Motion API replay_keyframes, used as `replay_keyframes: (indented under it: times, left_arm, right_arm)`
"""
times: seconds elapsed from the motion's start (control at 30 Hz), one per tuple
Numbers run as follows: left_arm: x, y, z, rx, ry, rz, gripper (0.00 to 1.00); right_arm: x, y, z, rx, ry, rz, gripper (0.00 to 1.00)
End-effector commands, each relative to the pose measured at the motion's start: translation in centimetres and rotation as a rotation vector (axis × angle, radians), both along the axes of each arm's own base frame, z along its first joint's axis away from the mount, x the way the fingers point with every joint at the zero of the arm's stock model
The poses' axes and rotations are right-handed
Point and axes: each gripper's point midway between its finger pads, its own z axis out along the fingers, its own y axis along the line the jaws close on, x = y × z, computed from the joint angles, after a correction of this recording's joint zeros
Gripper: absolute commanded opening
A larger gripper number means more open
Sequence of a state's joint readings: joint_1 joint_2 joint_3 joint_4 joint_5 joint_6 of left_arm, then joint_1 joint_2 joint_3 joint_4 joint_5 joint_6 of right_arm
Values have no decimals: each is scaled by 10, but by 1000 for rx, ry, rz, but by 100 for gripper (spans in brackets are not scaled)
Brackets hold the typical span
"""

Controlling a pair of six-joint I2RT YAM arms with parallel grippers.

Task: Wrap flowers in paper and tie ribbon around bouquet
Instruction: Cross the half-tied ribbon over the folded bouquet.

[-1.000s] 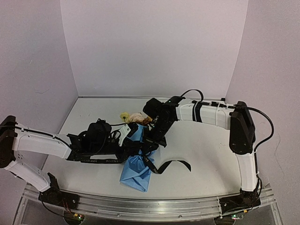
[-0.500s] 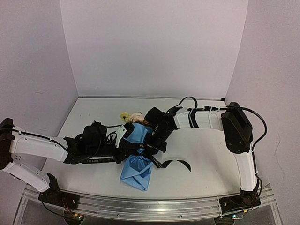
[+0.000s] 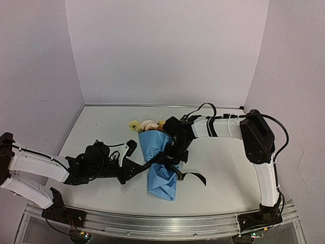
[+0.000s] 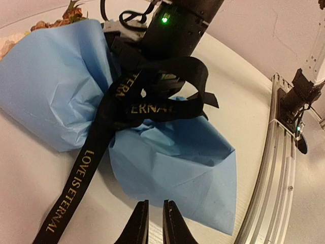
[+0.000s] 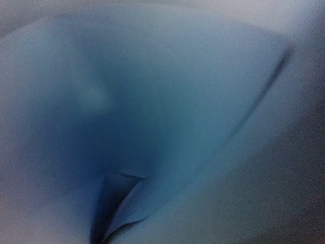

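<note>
The bouquet lies mid-table: the flowers (image 3: pixel 147 124) stick out of the far end of a light blue paper (image 3: pixel 161 178) cone, cinched by the black ribbon (image 3: pixel 166 161). My right gripper (image 3: pixel 171 155) presses down on the cinched part, its fingertips buried among ribbon loops. Blurred blue paper (image 5: pixel 152 112) fills the right wrist view. My left gripper (image 3: pixel 136 171) lies left of the cone, off the paper. In the left wrist view, the left gripper (image 4: pixel 155 207) shows a narrow gap with nothing in it, just short of the paper (image 4: pixel 177 157). The lettered ribbon (image 4: pixel 94 152) runs past it on the left.
One free ribbon tail (image 3: pixel 196 177) trails right of the cone. An aluminium rail (image 3: pixel 152 223) runs along the near table edge, close behind the paper's tip, and the same rail (image 4: pixel 269 168) shows in the left wrist view. White walls close in the left, back and right.
The bouquet has slid right and swung so its tip points toward the rail. My left arm has drawn back to the left, away from the bouquet. The right gripper stays on the bouquet.
</note>
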State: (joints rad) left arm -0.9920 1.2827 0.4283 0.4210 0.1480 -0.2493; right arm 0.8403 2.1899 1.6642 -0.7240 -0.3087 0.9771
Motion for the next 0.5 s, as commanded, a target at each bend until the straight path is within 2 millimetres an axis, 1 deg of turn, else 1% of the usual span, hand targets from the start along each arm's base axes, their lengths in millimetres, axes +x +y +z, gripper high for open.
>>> replay_keyframes:
  times: [0.0,0.07,0.1,0.13,0.23,0.27,0.3,0.33,0.37,0.4,0.43,0.47]
  left_arm:
    - [7,-3,4,-42,10,41,13]
    - [11,-1,8,-45,-9,64,17]
    - [15,1,13,-48,-27,88,22]
    - [21,5,21,-59,-55,120,28]
    - [45,18,48,-92,-141,250,50]
    - [52,20,54,-101,-150,276,54]
    - [58,21,59,-106,-149,290,56]
    - [69,24,63,-110,-136,323,60]
    - [79,27,62,-103,-108,363,62]
    - [92,31,63,-99,-74,402,62]
    - [104,31,65,-102,-40,411,61]
    - [115,32,62,-89,-1,416,59]
  right_arm:
    - [9,8,36,40,-89,78,0]
    - [7,13,48,63,-115,124,0]
    - [6,16,51,76,-119,144,0]
    - [4,19,55,90,-120,158,0]
    - [1,24,57,112,-111,187,0]
    - [0,25,57,117,-105,193,0]
    - [-1,26,57,120,-101,198,0]
    - [-3,27,57,125,-97,202,0]
    - [-3,28,57,130,-91,205,0]
    - [-5,29,58,134,-91,213,0]
    - [-6,29,58,136,-93,224,0]
    - [-7,30,59,138,-97,234,0]
